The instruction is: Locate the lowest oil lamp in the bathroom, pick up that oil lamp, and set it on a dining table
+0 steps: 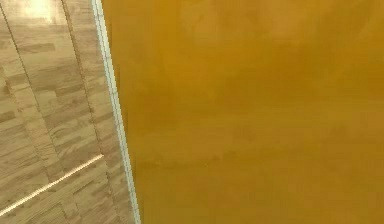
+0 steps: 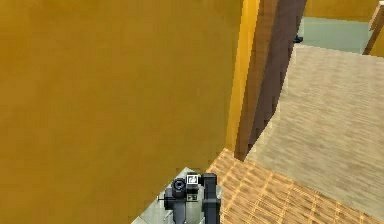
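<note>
My arm rises from the bottom edge of the arm side view, with its two white marker squares at the end. The gripper (image 2: 180, 191) is a small dark body just left of them. It sits low, close to an ochre wall (image 2: 110, 90), over a pale strip of floor. Its far end is too small to make out, so I cannot tell whether it holds anything.
The ochre wall (image 1: 250, 110) stands close ahead, with a pale baseboard (image 1: 117, 120) and wood floor (image 1: 45, 110) on the forward view's left. In the arm side view a brown door (image 2: 268, 65) stands at the wall's end. Wood floor (image 2: 320, 130) runs beyond it toward a greenish floor (image 2: 335, 33).
</note>
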Tool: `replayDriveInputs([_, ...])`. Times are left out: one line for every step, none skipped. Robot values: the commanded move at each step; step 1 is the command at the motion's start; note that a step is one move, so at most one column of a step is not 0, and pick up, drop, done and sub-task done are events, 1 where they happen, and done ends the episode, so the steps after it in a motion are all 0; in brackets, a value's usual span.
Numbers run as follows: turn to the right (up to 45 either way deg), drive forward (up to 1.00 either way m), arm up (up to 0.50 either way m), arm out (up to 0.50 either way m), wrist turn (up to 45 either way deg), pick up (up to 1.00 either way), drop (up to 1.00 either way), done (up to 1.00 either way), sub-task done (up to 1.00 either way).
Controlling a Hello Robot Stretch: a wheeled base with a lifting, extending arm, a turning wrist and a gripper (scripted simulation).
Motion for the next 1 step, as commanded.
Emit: replayDriveInputs([0.0, 0.00, 0.00, 0.00, 45.0, 0.00, 0.00, 0.00, 0.00])
